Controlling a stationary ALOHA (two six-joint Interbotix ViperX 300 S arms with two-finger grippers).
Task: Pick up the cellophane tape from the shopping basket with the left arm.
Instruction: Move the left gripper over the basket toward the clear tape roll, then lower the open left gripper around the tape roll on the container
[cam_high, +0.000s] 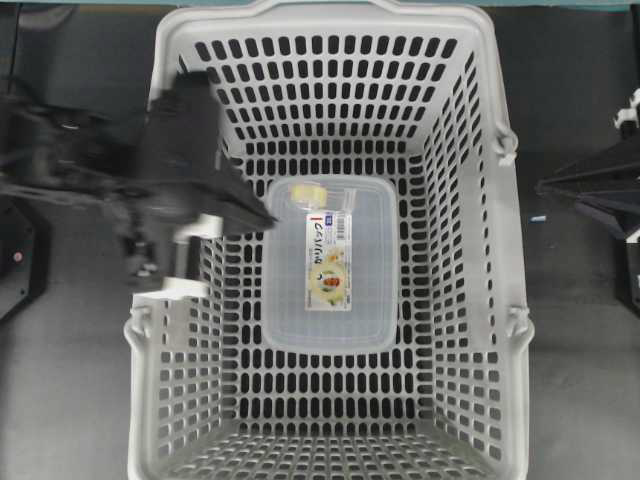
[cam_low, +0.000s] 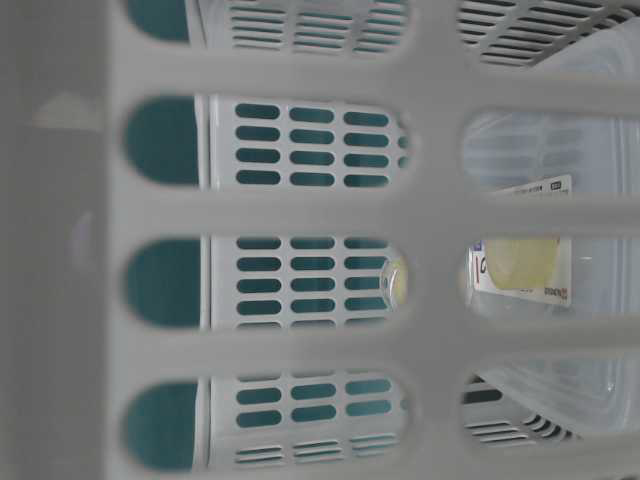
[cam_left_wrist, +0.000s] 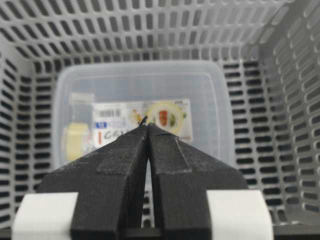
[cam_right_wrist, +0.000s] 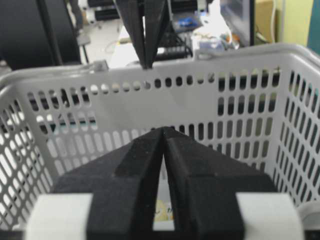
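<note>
The cellophane tape (cam_high: 310, 193), a small pale-yellow roll, lies at the far end of a clear box (cam_high: 330, 300) on the floor of the shopping basket (cam_high: 470, 250). In the left wrist view the tape (cam_left_wrist: 75, 141) shows left of and beyond my left gripper (cam_left_wrist: 148, 125), which is shut and holds nothing. From overhead, the left gripper (cam_high: 266, 217) reaches over the basket's left wall, its tip short of the tape. My right gripper (cam_right_wrist: 163, 130) is shut and empty. It stays outside the basket's right wall (cam_high: 542, 187).
The clear box (cam_left_wrist: 145, 100) with its long white label (cam_left_wrist: 145, 120) fills part of the basket floor. Slotted walls (cam_left_wrist: 280, 100) stand close round it. The right wrist view shows the left gripper (cam_right_wrist: 148, 55) hanging above the far wall (cam_right_wrist: 200, 100).
</note>
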